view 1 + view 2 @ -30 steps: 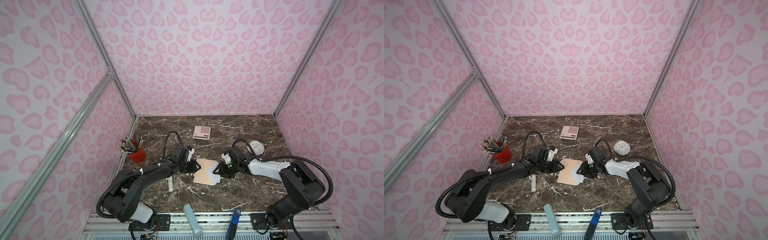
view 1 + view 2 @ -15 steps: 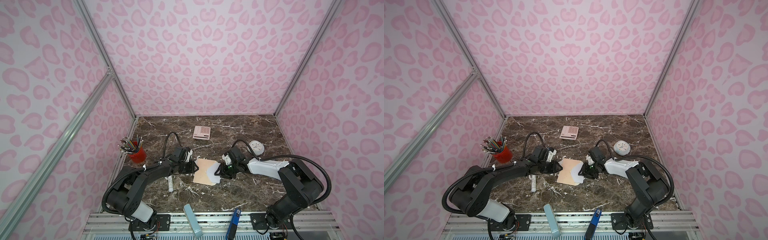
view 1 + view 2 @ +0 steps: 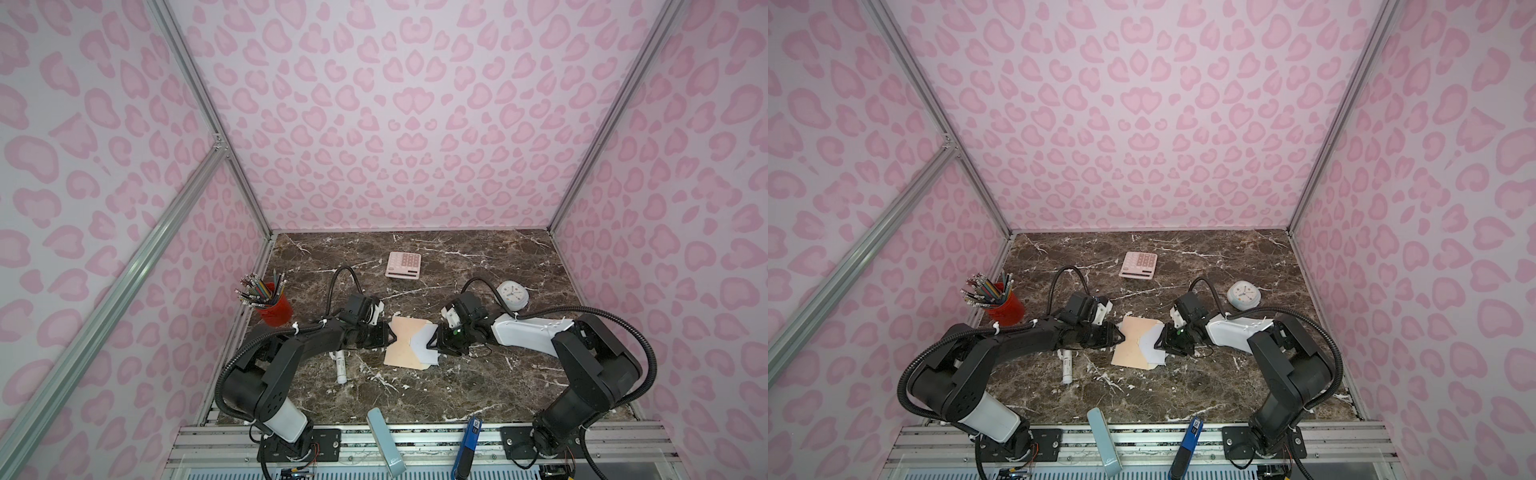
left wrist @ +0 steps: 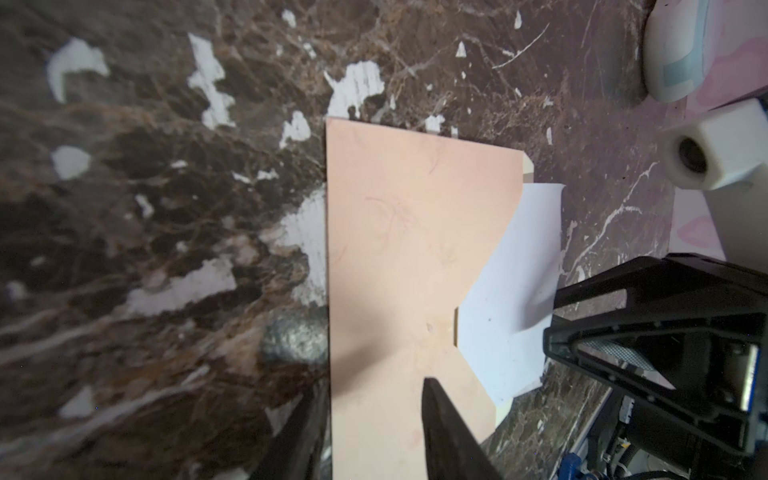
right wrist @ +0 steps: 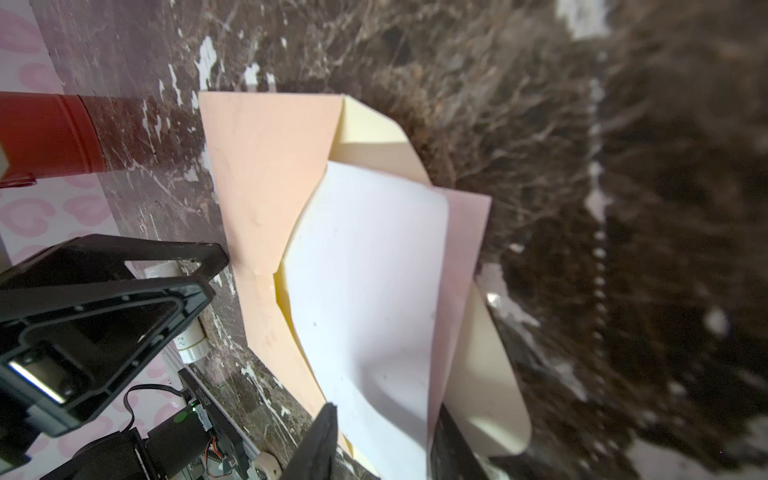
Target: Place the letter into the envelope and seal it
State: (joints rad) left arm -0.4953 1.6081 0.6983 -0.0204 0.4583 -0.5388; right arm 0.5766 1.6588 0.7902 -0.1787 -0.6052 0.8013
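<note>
Looking down on the dark brown marble table (image 3: 457, 395), veined in white, and dead centre lies the envelope (image 3: 403, 353), a flat peach-tan rectangle of matte paper. Its pointed flap (image 5: 374, 133) is open on the right side, pale cream inside, curling up off the stone.

The letter (image 3: 420, 351), a smooth white sheet, sits partway in the V-shaped mouth, its right end sticking out and bowed.

The left gripper (image 4: 374, 384) is at the envelope's left edge, black fingers parted a little. One is over the peach paper, the other just off the edge above the marble.

The right gripper (image 5: 386, 407) comes in from the right, jaws also slightly spread. The letter's free end and the flap lie between them, in a gap plainly wider than the sheet.

Farther back there's a pink calculator (image 3: 403, 266). Far left is a glossy red cup (image 3: 275, 311) bristling with pencils, and to the right a round white clock (image 3: 513, 295).
</note>
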